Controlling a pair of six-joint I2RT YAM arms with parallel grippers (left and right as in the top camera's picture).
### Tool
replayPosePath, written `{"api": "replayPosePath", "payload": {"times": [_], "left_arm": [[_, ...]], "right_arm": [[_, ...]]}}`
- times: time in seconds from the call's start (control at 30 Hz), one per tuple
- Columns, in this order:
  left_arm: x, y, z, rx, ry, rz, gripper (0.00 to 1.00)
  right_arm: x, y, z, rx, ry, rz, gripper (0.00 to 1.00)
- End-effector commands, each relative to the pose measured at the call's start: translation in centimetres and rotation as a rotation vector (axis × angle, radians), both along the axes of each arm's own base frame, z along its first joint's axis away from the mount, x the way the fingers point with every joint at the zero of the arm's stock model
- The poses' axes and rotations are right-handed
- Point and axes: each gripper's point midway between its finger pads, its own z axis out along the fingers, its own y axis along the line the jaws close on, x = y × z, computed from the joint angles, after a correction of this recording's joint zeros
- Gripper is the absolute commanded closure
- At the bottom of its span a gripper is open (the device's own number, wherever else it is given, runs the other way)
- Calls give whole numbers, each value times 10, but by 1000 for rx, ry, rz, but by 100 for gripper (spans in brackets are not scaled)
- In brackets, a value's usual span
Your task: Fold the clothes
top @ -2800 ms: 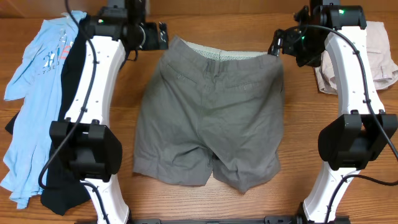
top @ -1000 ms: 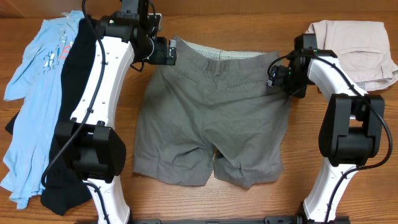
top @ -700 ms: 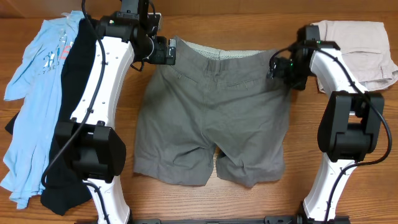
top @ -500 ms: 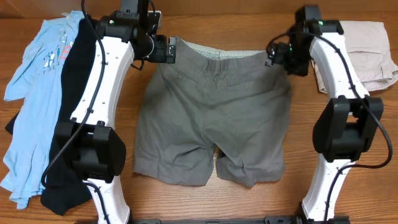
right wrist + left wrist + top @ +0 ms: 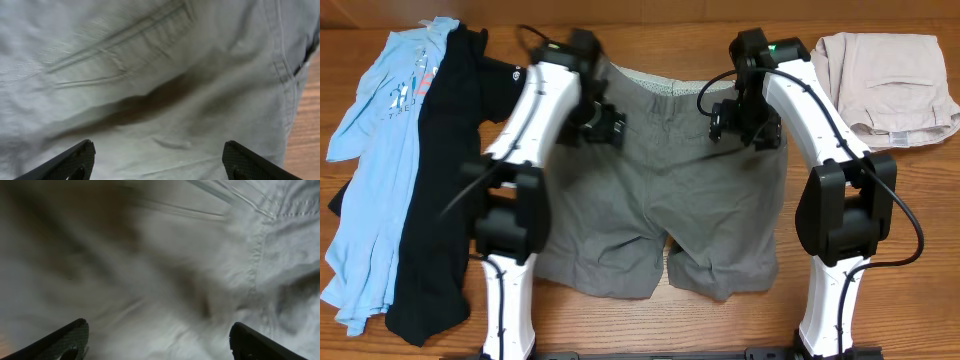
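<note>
Lettering or a print is seen on the chest of the light-blue shirt [image 5: 370,150] at the left edge of the overhead view, but it is too small to be read.

Four garments are counted on the wooden table [image 5: 920,230]. One pair of grey-olive shorts [image 5: 660,200] is spread flat at the centre, with the waistband towards the top of the frame and pale speckled lining showing at its edge. One black T-shirt [image 5: 440,210] lies just right of the blue shirt and overlaps it. One folded beige garment [image 5: 890,80] lies at the upper right. Two arms are in view, each with one gripper.

The left gripper [image 5: 612,128] is held over the upper left part of the shorts. In the left wrist view its fingertips [image 5: 70,339] are spread wide above blurred grey cloth, and nothing is clamped between them. The right gripper [image 5: 722,122] is held over the upper right part of the shorts. Its fingertips [image 5: 77,159] are likewise set wide apart above a creased pocket seam, with nothing gripped.

Half a second ago both grippers were at the outer corners of the waistband; they have since been brought inward over the seat of the shorts. More of the black T-shirt and the whole beige garment have been uncovered.
</note>
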Motion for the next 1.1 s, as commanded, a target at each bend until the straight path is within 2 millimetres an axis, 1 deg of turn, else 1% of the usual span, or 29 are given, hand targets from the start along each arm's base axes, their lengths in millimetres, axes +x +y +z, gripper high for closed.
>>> {"api": "replayPosePath", "payload": {"times": [0.0,0.07,0.17,0.3,0.37,0.53,0.7,0.77,0.8,0.83,0.87,0.97,1.07], "left_arm": [[-6,-24,-19,67,3,-28,5],[-5,-28,-29,80,7,-12,5],[-1,-30,-33,78,0,27,5],[9,-34,-38,64,-33,50,5],[13,-36,-44,61,-38,60,5],[19,-33,-66,90,-36,118,3],[31,-33,-91,105,-64,132,0],[40,-31,-104,119,-91,150,0],[45,-31,-106,114,-106,153,0],[56,-31,-112,106,-142,162,0],[62,-29,-116,107,-162,169,0],[85,-24,-121,86,-232,208,0],[106,-16,-120,58,-297,241,0]], "right_arm": [[-10,-7,-15,-30,42,-45,14],[-15,-8,-22,-34,56,-47,14],[-18,-8,-36,-34,61,-47,13],[-17,-8,-55,-25,38,-47,13],[-17,-5,-66,-10,28,-47,13],[-10,-5,-90,3,-34,-49,13],[12,-9,-113,-24,-117,-48,13],[26,-9,-123,-31,-166,-47,13],[31,-9,-126,-33,-186,-45,13],[44,-8,-132,-33,-235,-45,12],[52,-8,-134,-36,-266,-35,12],[75,-7,-133,-40,-361,-28,12],[99,-7,-124,-32,-464,-18,12]]}}
